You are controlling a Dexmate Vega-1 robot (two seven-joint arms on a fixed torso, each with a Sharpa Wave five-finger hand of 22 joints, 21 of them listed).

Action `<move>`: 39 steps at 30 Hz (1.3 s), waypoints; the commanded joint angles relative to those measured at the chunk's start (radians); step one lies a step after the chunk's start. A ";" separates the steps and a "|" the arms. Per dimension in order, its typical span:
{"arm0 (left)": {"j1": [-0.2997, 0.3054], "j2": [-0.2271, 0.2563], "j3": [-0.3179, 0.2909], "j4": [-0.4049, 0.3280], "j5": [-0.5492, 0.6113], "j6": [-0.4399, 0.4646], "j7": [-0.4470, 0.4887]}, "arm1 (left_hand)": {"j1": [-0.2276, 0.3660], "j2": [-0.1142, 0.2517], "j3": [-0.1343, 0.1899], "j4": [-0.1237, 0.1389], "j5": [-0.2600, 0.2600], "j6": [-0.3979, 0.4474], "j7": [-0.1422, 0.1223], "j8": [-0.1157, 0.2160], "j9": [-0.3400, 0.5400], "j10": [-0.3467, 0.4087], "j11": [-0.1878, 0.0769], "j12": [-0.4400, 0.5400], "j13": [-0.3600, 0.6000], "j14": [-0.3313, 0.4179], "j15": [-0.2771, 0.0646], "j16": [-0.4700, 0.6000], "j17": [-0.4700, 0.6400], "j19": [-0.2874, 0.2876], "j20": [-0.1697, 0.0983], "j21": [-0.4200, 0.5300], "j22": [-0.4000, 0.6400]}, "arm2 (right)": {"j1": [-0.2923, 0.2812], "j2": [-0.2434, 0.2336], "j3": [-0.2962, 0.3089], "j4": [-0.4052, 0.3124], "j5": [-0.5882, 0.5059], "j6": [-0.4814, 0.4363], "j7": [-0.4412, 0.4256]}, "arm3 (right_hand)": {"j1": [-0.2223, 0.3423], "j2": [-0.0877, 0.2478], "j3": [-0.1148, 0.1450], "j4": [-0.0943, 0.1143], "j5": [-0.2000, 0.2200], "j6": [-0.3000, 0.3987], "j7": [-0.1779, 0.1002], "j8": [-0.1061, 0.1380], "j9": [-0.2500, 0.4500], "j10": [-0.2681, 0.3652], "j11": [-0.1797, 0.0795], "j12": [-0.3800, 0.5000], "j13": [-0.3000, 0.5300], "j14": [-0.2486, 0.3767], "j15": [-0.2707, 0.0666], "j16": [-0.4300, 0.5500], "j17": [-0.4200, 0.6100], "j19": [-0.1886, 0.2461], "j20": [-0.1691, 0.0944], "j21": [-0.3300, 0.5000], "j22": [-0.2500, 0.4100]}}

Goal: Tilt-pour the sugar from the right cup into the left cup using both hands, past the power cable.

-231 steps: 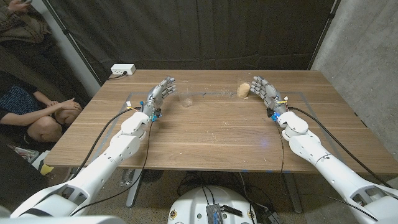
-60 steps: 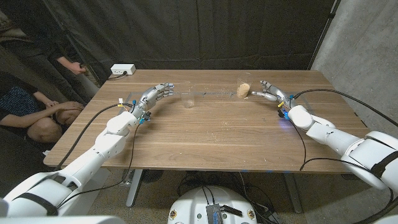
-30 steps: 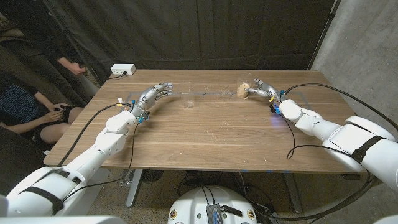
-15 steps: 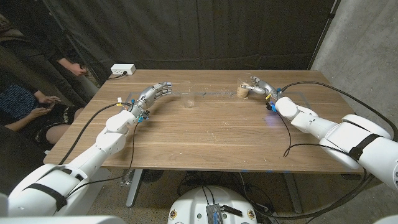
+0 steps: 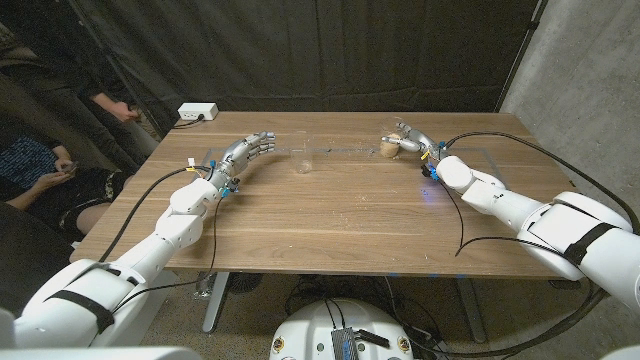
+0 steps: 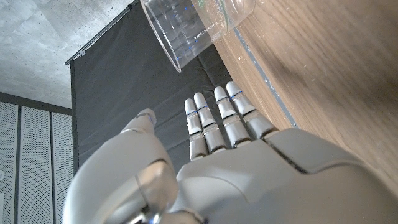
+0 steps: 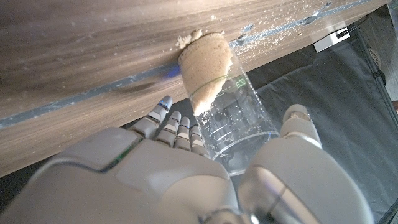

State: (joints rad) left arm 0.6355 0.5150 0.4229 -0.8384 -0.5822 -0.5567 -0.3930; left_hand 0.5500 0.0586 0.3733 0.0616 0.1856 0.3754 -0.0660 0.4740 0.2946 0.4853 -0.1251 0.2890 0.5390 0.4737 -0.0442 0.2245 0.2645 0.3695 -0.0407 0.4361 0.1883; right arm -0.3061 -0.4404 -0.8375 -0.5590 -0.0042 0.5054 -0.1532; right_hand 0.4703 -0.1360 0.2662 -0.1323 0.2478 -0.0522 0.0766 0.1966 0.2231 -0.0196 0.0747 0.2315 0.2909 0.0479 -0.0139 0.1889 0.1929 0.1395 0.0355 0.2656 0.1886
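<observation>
A clear cup with brown sugar stands at the far right of the table. My right hand reaches around it from the right. In the right wrist view the sugar cup stands between the fingers and the thumb, with a small gap on the thumb's side. An empty clear cup stands at the far middle-left. My left hand is a short way to its left, fingers spread towards it and holding nothing. The left wrist view shows the empty cup beyond my left hand.
A blue tape line with spilled sugar grains runs along the table between the cups. A white power strip lies on the table's far left corner. A seated person and another person's hand are at the left.
My right arm swung in from the right, and its hand now stands around the sugar cup. The left hand drew back a little from the empty cup, then held still. The seated person shifted.
</observation>
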 commanded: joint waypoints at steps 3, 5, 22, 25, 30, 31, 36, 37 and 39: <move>-0.012 -0.014 -0.002 0.039 -0.009 -0.015 -0.019 | -0.001 -0.004 0.008 0.001 0.007 0.015 0.004 0.005 0.002 0.007 -0.003 0.008 0.003 0.010 -0.105 0.002 0.001 0.012 -0.008 -0.004 0.003 | 0.009 0.043 0.016 0.040 -0.005 0.015 -0.003 | -0.004 0.004 -0.001 0.001 0.006 0.003 -0.002 0.010 0.002 0.000 0.003 0.006 0.003 0.003 0.004 0.005 0.005 0.003 0.013 -0.001 0.004; -0.015 -0.017 -0.004 0.047 -0.012 -0.019 -0.021 | -0.001 -0.004 0.008 0.001 0.007 0.014 0.004 0.005 0.002 0.008 -0.003 0.009 0.003 0.011 -0.106 0.002 0.001 0.012 -0.008 -0.004 0.003 | 0.023 0.062 0.014 0.081 0.001 0.028 -0.006 | -0.004 0.004 -0.001 0.001 0.006 0.002 -0.003 0.010 0.002 0.000 0.003 0.006 0.003 0.003 0.003 0.005 0.005 0.003 0.014 -0.001 0.004; -0.052 -0.032 0.003 0.107 -0.003 -0.023 -0.035 | -0.002 -0.002 0.012 -0.001 0.007 0.020 0.007 0.006 0.002 0.016 -0.004 0.012 0.005 0.018 -0.104 0.004 0.002 0.015 -0.010 -0.005 0.004 | 0.061 0.135 -0.020 0.193 0.124 -0.052 -0.030 | 0.022 0.034 0.015 -0.003 0.010 -0.007 -0.076 0.016 0.004 0.001 -0.030 0.018 0.012 0.045 -0.029 0.023 0.011 0.035 0.024 0.004 0.010; -0.060 -0.036 0.005 0.119 -0.002 -0.024 -0.040 | -0.002 -0.002 0.013 -0.001 0.007 0.017 0.008 0.005 0.002 0.016 -0.002 0.012 0.005 0.021 -0.104 0.005 0.002 0.017 -0.011 -0.005 0.004 | 0.054 0.136 -0.023 0.193 0.139 -0.042 -0.048 | 0.026 0.038 0.017 -0.004 0.010 -0.011 -0.091 0.018 0.006 0.000 -0.044 0.021 0.016 0.057 -0.039 0.028 0.014 0.048 0.018 0.008 0.011; -0.074 -0.044 0.008 0.138 0.000 -0.026 -0.047 | -0.003 -0.001 0.014 -0.001 0.006 0.019 0.008 0.005 0.002 0.018 -0.007 0.013 0.006 0.023 -0.104 0.005 0.002 0.019 -0.012 -0.005 0.004 | 0.041 0.139 -0.017 0.193 0.164 -0.019 -0.073 | 0.037 0.051 0.025 -0.005 0.010 -0.012 -0.110 0.027 0.012 0.025 -0.062 0.042 0.030 0.089 -0.065 0.042 0.026 0.081 -0.002 0.019 0.015; -0.078 -0.046 0.008 0.144 0.000 -0.027 -0.049 | -0.003 -0.001 0.014 -0.001 0.006 0.020 0.008 0.005 0.002 0.017 -0.007 0.013 0.006 0.024 -0.104 0.006 0.002 0.019 -0.012 -0.005 0.004 | 0.039 0.139 -0.016 0.193 0.167 -0.015 -0.078 | 0.038 0.052 0.026 -0.005 0.009 -0.010 -0.112 0.028 0.012 0.025 -0.061 0.042 0.031 0.091 -0.066 0.043 0.027 0.081 -0.003 0.019 0.015; -0.097 -0.055 0.011 0.173 0.003 -0.033 -0.059 | -0.004 -0.001 0.015 -0.002 0.006 0.020 0.008 0.005 0.002 0.019 -0.003 0.014 0.007 0.026 -0.106 0.006 0.003 0.021 -0.013 -0.005 0.004 | 0.028 0.146 -0.010 0.192 0.179 0.012 -0.105 | 0.045 0.060 0.030 -0.005 0.009 -0.003 -0.114 0.035 0.015 0.046 -0.063 0.058 0.040 0.109 -0.073 0.051 0.034 0.085 -0.004 0.019 0.016; -0.100 -0.057 0.012 0.178 0.002 -0.034 -0.061 | -0.004 -0.001 0.015 -0.002 0.006 0.020 0.009 0.005 0.002 0.019 -0.007 0.014 0.007 0.025 -0.105 0.006 0.003 0.021 -0.012 -0.005 0.004 | 0.026 0.147 -0.009 0.192 0.180 0.017 -0.110 | 0.049 0.063 0.033 -0.006 0.009 -0.002 -0.114 0.037 0.015 0.053 -0.065 0.064 0.043 0.115 -0.077 0.054 0.037 0.089 -0.005 0.020 0.017; -0.109 -0.061 0.013 0.190 0.004 -0.036 -0.066 | -0.004 -0.001 0.016 -0.002 0.006 0.021 0.009 0.005 0.002 0.019 -0.007 0.014 0.007 0.025 -0.103 0.006 0.003 0.021 -0.012 -0.005 0.004 | 0.024 0.149 -0.008 0.193 0.182 0.026 -0.112 | 0.052 0.066 0.034 -0.007 0.009 0.000 -0.116 0.039 0.016 0.057 -0.072 0.068 0.046 0.119 -0.079 0.055 0.039 0.090 -0.006 0.021 0.017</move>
State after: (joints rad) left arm 0.5619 0.4711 0.4291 -0.6992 -0.5841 -0.5840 -0.4397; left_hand 0.5500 0.0586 0.3842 0.0593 0.1855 0.3878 -0.0536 0.4740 0.2946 0.5003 -0.1320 0.2971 0.5450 0.4949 -0.0481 0.2245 0.2647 0.3805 -0.0409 0.4323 0.1883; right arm -0.2648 -0.3045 -0.8511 -0.3737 0.1462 0.4899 -0.2244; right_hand 0.5185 -0.0803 0.2914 -0.1407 0.2516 -0.0571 -0.0366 0.2267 0.2351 0.0230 0.0040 0.2890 0.3317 0.1555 -0.0374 0.2349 0.2257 0.2194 0.0339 0.2812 0.2026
